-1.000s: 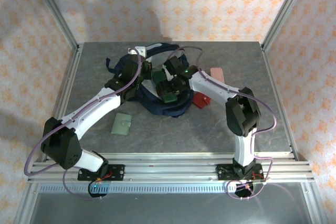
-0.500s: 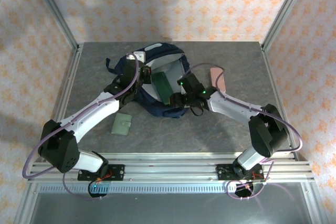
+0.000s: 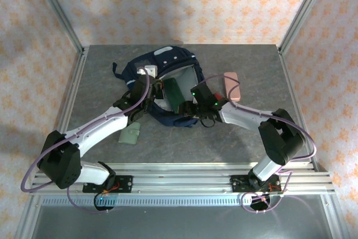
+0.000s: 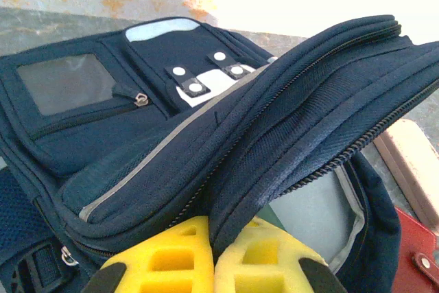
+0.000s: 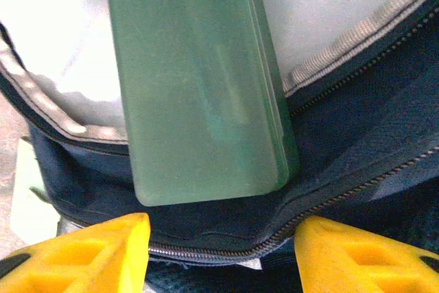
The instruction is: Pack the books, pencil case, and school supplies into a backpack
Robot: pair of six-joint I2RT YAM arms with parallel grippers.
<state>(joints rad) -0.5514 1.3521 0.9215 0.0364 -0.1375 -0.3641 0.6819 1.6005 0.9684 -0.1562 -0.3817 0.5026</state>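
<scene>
The navy backpack (image 3: 168, 60) lies open at the table's back centre. My left gripper (image 3: 146, 94) is shut on a fold of its zippered edge (image 4: 226, 190), its yellow fingers (image 4: 164, 259) pinching the fabric. A slim dark green rectangle (image 3: 172, 93) rests on the pale lining inside the opening (image 5: 199, 80). My right gripper (image 3: 189, 108) hangs open over the near zipper rim (image 5: 226, 248), just short of the green rectangle and holding nothing. The pink pencil case (image 3: 232, 85) lies to the right of the backpack. The books are hidden.
A pale green wallet (image 3: 130, 134) lies on the grey table (image 3: 224, 138) under my left forearm. A red square (image 4: 411, 252) sits beside the backpack near the pencil case (image 4: 411, 162). Metal frame posts and patterned walls close in the table.
My right gripper has let go of the green rectangle in the backpack's opening and drawn back to the near rim. The left arm has pulled the backpack's edge slightly nearer.
</scene>
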